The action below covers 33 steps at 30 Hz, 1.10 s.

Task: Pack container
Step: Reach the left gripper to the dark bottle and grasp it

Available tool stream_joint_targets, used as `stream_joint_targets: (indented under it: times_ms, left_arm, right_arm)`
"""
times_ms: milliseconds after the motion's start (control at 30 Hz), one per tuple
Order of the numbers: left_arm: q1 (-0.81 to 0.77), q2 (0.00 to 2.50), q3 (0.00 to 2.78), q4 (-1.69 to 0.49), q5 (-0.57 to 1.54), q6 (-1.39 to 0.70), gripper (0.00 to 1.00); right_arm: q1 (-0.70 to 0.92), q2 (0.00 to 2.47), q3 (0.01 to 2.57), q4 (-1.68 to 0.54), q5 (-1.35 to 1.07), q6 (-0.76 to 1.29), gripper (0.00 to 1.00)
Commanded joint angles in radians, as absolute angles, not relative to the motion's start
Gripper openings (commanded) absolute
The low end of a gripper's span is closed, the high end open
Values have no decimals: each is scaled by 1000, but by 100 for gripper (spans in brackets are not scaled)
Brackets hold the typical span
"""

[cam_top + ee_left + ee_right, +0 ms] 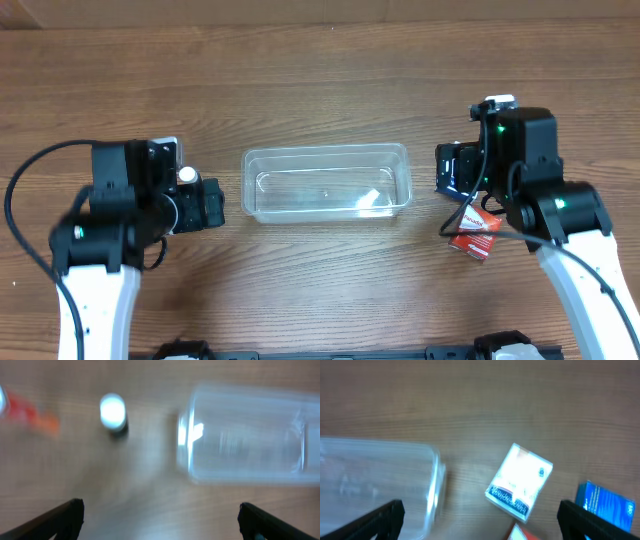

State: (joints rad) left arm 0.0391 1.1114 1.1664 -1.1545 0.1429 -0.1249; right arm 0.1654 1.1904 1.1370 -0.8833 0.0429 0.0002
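The container [325, 150] is set at the middle of the table [320, 70], its long side running left to right. The left arm [100, 250] is raised from the near left edge and bent over. The left gripper [160, 520] is turned toward the container's left end, its fingers [65, 515] spread wide. A white-capped bottle [113, 410] stands just beside it. The right arm [575, 240] is mirrored. The right gripper [480, 520] is turned toward the container's right end, with its fingers [380, 520] also spread wide. A white box [520, 482], a blue box [605, 507] and a red box [475, 240] are seen near it.
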Motion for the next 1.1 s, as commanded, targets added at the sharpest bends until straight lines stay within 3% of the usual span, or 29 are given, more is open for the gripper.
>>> stream_joint_targets:
  times_ms: [0,367,867,1000,1067]
  left_arm:
    - [41,1221,1312,-1250,147,-103,100]
    - [41,1411,1572,-1274,36,-141,100]
    - [81,1835,1580,-1273,22,-278,100]
    - [81,1901,1580,-1269,22,-277,93]
    - [81,1921,1580,-1253,22,-277,82]
  right_arm:
    - [167,1213,1191,-915,51,4,100]
    - [36,1214,1191,-1015,-21,57,100]
    - [-7,1259,1190,-1017,-29,57,100]
    - [-7,1273,1190,-1016,-28,57,100]
    - [-7,1273,1190,-1016,-28,57,100]
